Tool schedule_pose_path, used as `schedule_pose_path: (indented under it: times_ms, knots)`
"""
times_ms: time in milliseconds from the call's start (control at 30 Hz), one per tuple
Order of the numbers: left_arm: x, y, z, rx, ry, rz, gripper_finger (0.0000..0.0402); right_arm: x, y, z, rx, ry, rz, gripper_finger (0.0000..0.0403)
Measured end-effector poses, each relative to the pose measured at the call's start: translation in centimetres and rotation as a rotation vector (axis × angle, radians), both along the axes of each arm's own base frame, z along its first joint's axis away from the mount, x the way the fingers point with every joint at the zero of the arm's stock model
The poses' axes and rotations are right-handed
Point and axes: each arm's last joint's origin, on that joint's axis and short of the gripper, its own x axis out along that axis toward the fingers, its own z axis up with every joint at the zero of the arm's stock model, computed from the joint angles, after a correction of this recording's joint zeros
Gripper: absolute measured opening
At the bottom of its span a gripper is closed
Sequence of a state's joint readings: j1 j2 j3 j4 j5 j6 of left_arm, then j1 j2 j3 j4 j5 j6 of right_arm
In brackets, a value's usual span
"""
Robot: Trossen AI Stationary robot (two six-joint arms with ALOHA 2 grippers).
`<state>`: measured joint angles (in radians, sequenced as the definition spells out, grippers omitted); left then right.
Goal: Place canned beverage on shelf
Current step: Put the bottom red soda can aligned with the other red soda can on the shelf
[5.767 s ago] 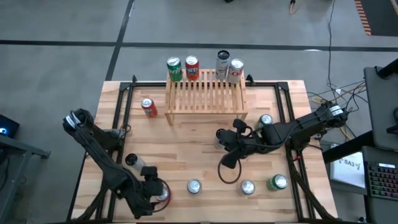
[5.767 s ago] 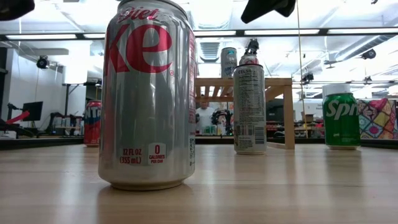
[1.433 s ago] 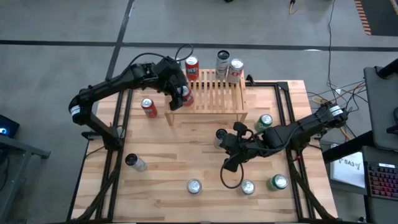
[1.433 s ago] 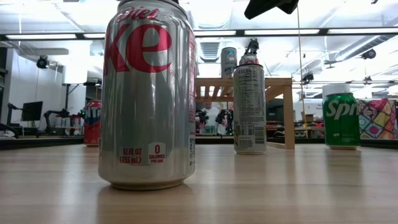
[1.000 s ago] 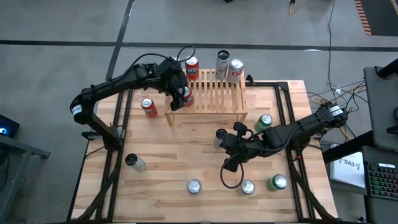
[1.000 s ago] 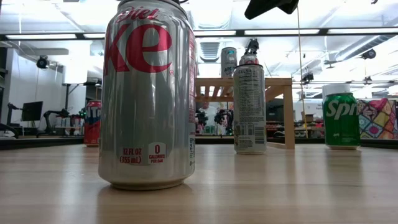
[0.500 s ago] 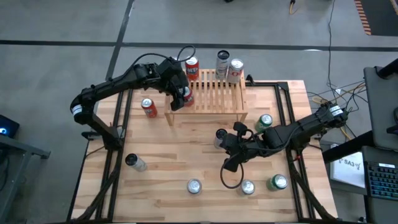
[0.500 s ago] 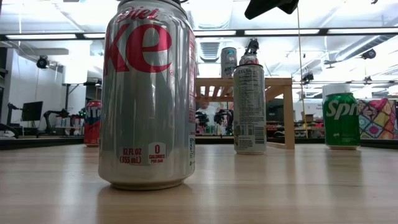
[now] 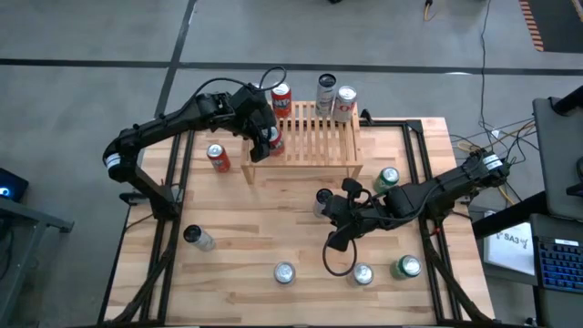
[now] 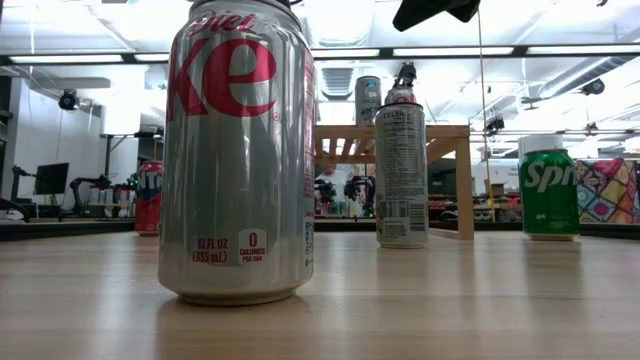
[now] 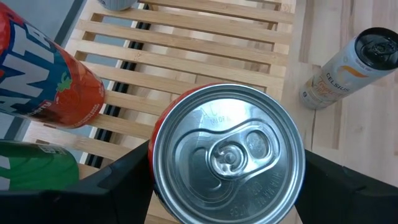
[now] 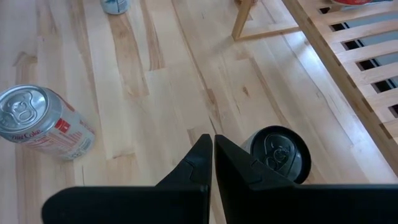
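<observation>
The light-wood slatted shelf (image 9: 305, 137) stands at the table's far middle and also shows in the left wrist view (image 11: 205, 46). My left gripper (image 9: 265, 138) is over the shelf's left end, shut on an upright red can with a silver top (image 11: 227, 152). An orange-red can (image 11: 43, 74) and a green can (image 11: 28, 165) stand close beside it on the shelf. My right gripper (image 12: 213, 144) is shut and empty, high over the table's middle right (image 9: 330, 211), next to a black-topped can (image 12: 277, 154). My left gripper pinches the red can's side wall just under its top rim (image 11: 157, 155) between its two fingers, one on each side. The fingers come from above, pointing down. The can stands upright over the slats; whether its base rests on them I cannot tell.
A red can (image 9: 281, 94) and two silver cans (image 9: 326, 87) (image 9: 346, 100) stand at the shelf's far edge. Loose cans stand on the table: red (image 9: 217, 157), dark-topped (image 9: 193, 237), silver (image 9: 284, 271) (image 9: 363, 273), green (image 9: 407, 267) (image 9: 389, 176). A Diet Coke can (image 10: 235, 150) fills the low view.
</observation>
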<state>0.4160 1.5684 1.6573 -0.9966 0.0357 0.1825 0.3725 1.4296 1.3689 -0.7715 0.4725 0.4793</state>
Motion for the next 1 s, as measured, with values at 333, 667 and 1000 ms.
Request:
schedule_pose_path:
  times_ms: [333, 667, 1000]
  knots:
    - [0.0, 0.0, 0.1, -0.001, -0.009, 0.008, 0.0352, 0.0, 0.0, 0.0, 0.000, 0.000, 0.000, 0.0009]
    - [-0.1, 0.0, 0.2, 0.019, -0.001, -0.020, 0.0392, 0.0, 0.0, 0.0, 0.001, -0.004, 0.000, 0.0009]
    - [-1.9, -0.8, 5.2, 0.091, -0.058, -0.066, 0.0393, 0.5, 0.0, 0.4, -0.027, -0.075, -0.018, 0.0009]
